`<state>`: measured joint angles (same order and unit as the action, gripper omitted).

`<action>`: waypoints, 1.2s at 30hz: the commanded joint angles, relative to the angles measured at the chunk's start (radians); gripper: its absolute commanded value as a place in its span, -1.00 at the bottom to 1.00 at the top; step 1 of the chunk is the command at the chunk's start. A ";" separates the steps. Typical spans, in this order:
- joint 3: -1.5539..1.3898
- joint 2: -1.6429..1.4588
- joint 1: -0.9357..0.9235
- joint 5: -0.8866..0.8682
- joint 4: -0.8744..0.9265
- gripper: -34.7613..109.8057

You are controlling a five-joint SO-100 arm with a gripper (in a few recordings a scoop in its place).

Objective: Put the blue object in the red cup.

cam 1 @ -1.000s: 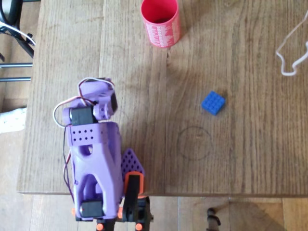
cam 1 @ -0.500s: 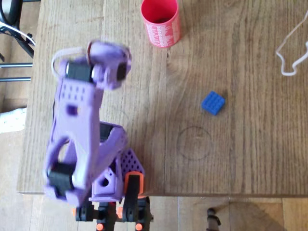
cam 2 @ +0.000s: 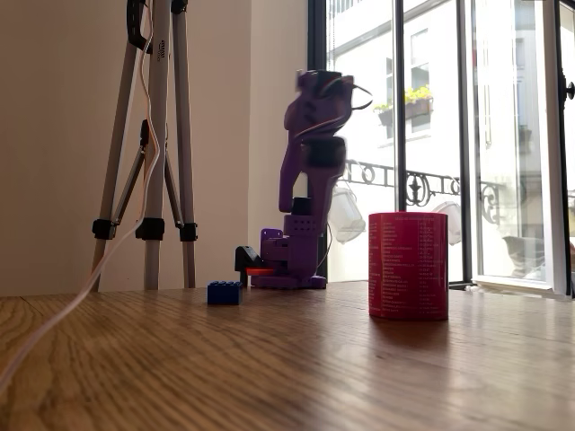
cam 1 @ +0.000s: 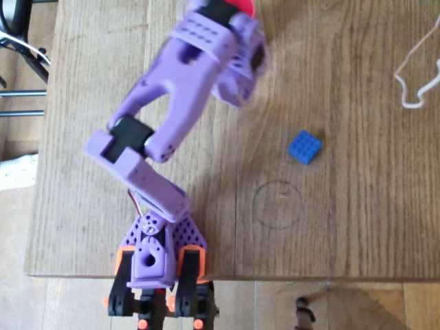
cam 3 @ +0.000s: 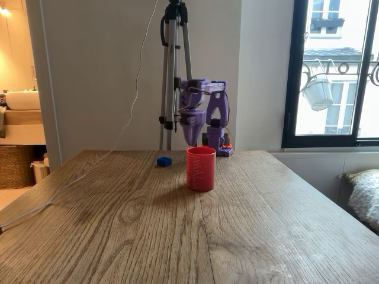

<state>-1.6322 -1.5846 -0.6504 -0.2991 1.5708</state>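
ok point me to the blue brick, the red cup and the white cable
blue brick [cam 1: 304,146], overhead view, middle of its studded top
red cup [cam 2: 408,266], a fixed view, middle of its printed side
white cable [cam 1: 416,75], overhead view, on the loop near the table's right edge

Bright window daylight backlights the scene; the arm [cam 1: 185,103] is motion-blurred.

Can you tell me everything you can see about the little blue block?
The blue block is a small, flat, square brick of bright blue plastic with rows of studs on top. It lies flat, studs up, on the wooden table, turned a bit cornerwise in the overhead view. Nothing else touches it. It sits apart from the red cup, with the purple arm nowhere near it.
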 commanded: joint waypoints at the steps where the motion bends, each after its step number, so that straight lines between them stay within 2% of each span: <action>1: 0.072 0.012 -0.121 -0.156 0.015 -0.51; 4: 0.057 0.021 -0.204 -0.239 0.017 -0.51; 7: 0.015 0.025 -0.252 -0.215 -0.008 -0.51; 13: -0.109 0.020 -0.293 0.074 -0.135 -0.51; 25: -0.118 0.003 -0.325 0.594 -0.264 -0.51; 30: -0.118 0.023 -0.325 0.698 -0.328 -0.51; 36: -0.107 0.081 -0.341 0.709 -0.353 -0.51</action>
<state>-1.7625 -1.4941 -0.9833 0.4004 1.2241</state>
